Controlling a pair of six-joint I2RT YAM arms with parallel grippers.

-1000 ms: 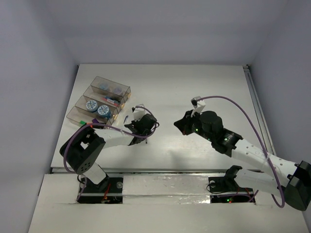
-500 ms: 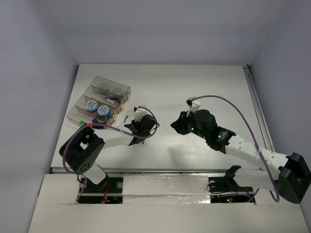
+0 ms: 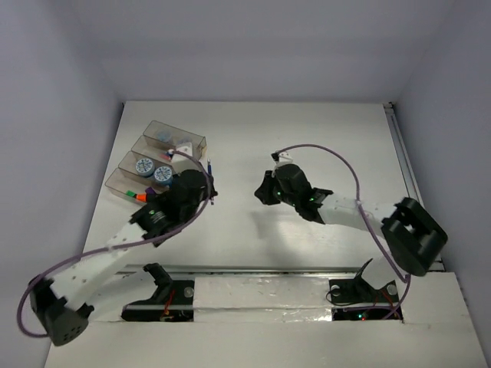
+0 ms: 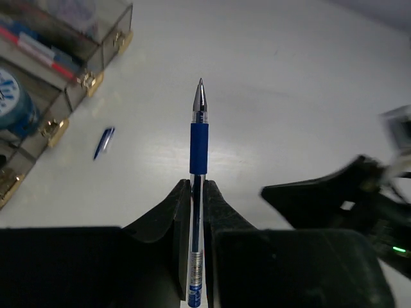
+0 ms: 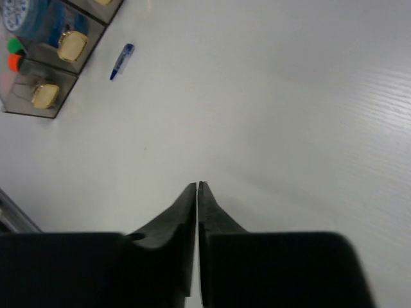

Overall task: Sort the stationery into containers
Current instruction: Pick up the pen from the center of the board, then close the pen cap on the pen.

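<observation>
My left gripper (image 4: 198, 183) is shut on a slim blue pen (image 4: 199, 138), whose metal tip points away from me over the table. In the top view that gripper (image 3: 201, 184) sits just right of the containers (image 3: 195, 139), and the pen (image 3: 209, 165) sticks out beyond it. The smoky compartments (image 4: 96, 40) hold blue-and-white rolls (image 3: 143, 165), a pink pen (image 4: 38, 49) and markers with green (image 5: 13, 45) and orange (image 5: 14, 62) caps. My right gripper (image 5: 198, 185) is shut on nothing, above bare table right of centre (image 3: 265, 192).
A small blue pen cap (image 4: 103, 142) lies loose on the table beside the containers' gold latches (image 4: 54, 128); the right wrist view shows the cap (image 5: 122, 60) too. The right arm's purple cable (image 3: 322, 149) arcs above it. A rail (image 3: 403, 161) runs along the table's right edge.
The left arm has stretched out and its gripper has shifted left, closer to the containers. The right gripper has moved left and farther up the table.
</observation>
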